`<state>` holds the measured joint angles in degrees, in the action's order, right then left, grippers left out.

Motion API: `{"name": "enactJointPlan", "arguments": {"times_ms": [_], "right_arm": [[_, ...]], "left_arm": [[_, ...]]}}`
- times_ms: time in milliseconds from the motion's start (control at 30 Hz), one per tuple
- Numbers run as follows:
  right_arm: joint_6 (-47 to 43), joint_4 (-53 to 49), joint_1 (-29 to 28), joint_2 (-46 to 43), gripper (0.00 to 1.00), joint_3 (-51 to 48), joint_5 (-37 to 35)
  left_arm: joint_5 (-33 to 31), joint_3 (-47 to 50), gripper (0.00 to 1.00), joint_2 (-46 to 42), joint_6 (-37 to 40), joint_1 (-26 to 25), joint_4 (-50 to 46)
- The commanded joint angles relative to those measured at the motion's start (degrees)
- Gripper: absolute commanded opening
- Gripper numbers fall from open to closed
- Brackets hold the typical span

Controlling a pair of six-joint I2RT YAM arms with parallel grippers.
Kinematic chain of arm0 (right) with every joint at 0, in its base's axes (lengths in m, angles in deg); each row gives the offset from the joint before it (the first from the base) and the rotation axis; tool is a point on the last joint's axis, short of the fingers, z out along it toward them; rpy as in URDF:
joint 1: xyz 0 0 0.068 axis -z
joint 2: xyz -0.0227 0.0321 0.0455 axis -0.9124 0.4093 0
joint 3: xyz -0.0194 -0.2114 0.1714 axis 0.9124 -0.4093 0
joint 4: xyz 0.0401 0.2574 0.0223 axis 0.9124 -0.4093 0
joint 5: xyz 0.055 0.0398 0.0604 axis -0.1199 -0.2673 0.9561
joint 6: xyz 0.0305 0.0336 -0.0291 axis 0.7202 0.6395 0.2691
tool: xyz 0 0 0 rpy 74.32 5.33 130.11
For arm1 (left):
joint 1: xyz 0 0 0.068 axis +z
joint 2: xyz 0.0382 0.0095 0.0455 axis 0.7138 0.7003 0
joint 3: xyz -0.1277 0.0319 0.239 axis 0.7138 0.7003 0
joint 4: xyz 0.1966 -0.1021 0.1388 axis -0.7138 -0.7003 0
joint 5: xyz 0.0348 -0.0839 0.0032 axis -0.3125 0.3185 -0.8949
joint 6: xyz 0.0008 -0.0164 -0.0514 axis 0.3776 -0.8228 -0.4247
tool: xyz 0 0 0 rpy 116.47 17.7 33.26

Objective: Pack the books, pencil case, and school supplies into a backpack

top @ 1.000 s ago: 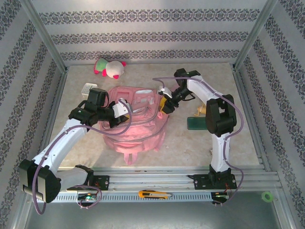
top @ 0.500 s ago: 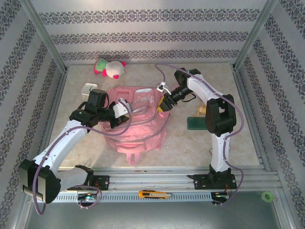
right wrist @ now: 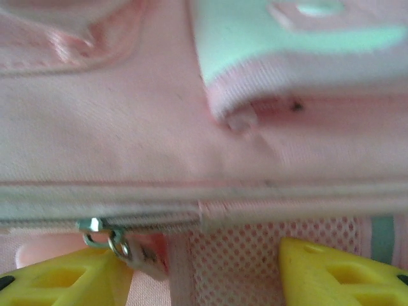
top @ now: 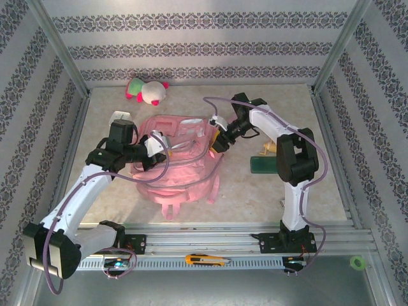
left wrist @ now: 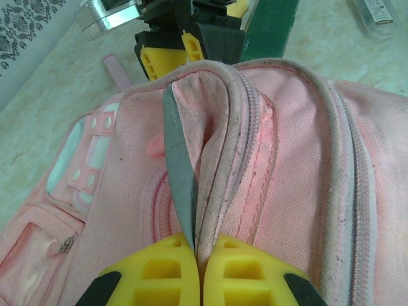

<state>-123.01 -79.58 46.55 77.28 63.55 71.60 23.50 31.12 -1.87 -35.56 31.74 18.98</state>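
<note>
To keep the zip line raised and tight, pinches a fold of the backpack rim with the left gripper, fingers pressed together on the cloth and grey piping. Lies in the middle of the table, front pockets up, top edge lifted at that pinch. Hovers with the right gripper at the opposite side of the bag, jaws apart and holding nothing, metal zip pull just beside one fingertip. Seems placed to take the pull and run the zip open against the left arm's hold, judging from the line-up. Leaves the pencil case out on the table, just right of the bag, beneath the right arm, not yet packed. Needs a wide mouth first, hence the hold from two sides; risks slipping off so small a tab
</note>
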Motion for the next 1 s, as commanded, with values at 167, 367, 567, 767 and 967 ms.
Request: {"name": "enactJointPlan", "arguments": {"times_ms": [167, 367, 567, 767, 967], "right_arm": [[-7.11, -5.12, -0.47, -0.84, 0.31, 2.0, 12.75], [-3.8, -5.14, 1.35, -4.7, 0.02, -1.04, 15.47], [0.71, -5.22, 1.62, -5.82, 0.0, -1.31, 16.28], [12.55, -4.34, 0.56, -5.53, 0.0, -0.79, 11.43], [28.06, -5.82, 0.81, -5.39, 0.0, 1.48, 4.98]], "left_arm": [[5.16, -0.85, 0.0, -2.68, 0.87, 0.78, 7.8], [2.36, 0.63, 0.0, -2.47, 0.97, 0.79, 8.87], [-3.77, 1.89, 0.0, -2.12, 2.26, 0.77, 8.71], [-9.4, 2.3, 0.0, -1.67, 3.21, 0.37, 8.51], [-18.05, 2.13, 0.0, -0.65, 4.11, -0.86, 6.45]]}}
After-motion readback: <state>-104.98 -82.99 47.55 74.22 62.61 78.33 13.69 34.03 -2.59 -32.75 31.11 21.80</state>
